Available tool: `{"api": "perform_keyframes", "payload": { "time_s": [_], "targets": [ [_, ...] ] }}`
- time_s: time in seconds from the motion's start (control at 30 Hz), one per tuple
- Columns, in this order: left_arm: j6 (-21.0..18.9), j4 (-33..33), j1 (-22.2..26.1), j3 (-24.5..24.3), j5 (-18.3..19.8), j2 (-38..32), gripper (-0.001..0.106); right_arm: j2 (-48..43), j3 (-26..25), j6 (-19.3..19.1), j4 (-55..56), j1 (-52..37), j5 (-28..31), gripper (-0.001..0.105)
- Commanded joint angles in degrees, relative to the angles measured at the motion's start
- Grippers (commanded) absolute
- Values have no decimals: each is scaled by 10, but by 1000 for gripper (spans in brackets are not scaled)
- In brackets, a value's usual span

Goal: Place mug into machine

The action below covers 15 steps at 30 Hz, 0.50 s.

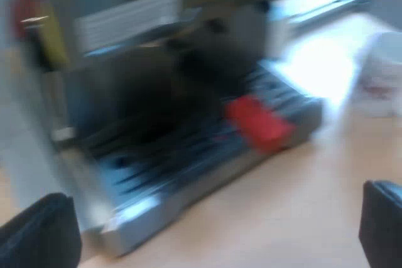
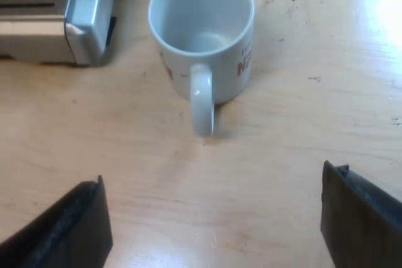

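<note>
In the left wrist view, the left hand (image 1: 213,227) hangs low over the counter (image 1: 301,205) with its two black fingers (image 1: 41,233) spread wide and nothing between them. It faces the front of the espresso machine (image 1: 138,23). The slotted drip tray (image 1: 188,174) lies just ahead of it, and the red handle end (image 1: 257,123) juts out above the tray's grille. The recess over the tray is dark, and I cannot tell what stands in it. In the right wrist view, the right hand (image 2: 213,218) is also spread wide and empty, hovering above bare counter. The mug (image 2: 202,36) stands upright on the counter a little beyond the fingertips. It is white with red lettering on its side, looks empty, and its handle points back toward the hand. It sits just beside a metal corner of the drip tray without touching it, outside the machine.
</note>
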Motion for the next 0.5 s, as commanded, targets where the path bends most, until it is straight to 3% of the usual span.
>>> {"api": "perform_keyframes", "payload": {
  "time_s": [0.03, 0.13, 0.23, 0.4, 0.5],
  "targets": [
    [-10, -8, -2, 9, 118, -1, 91, 0, -4, -23, 3, 0, 6, 71],
    [-10, -16, -2, 41, 224, -1, 91, 0, -4, -22, 0, 0, 6, 71],
    [-10, -29, -2, 62, 262, -1, 91, 0, -4, -22, -5, 0, 6, 71],
    [-10, -75, -2, 108, 268, 0, 91, 0, 2, 9, -27, 0, 4, 71],
    [-9, -95, -2, 130, 278, 1, 91, 0, 20, 6, -25, 0, -12, 71]
  ]
}}
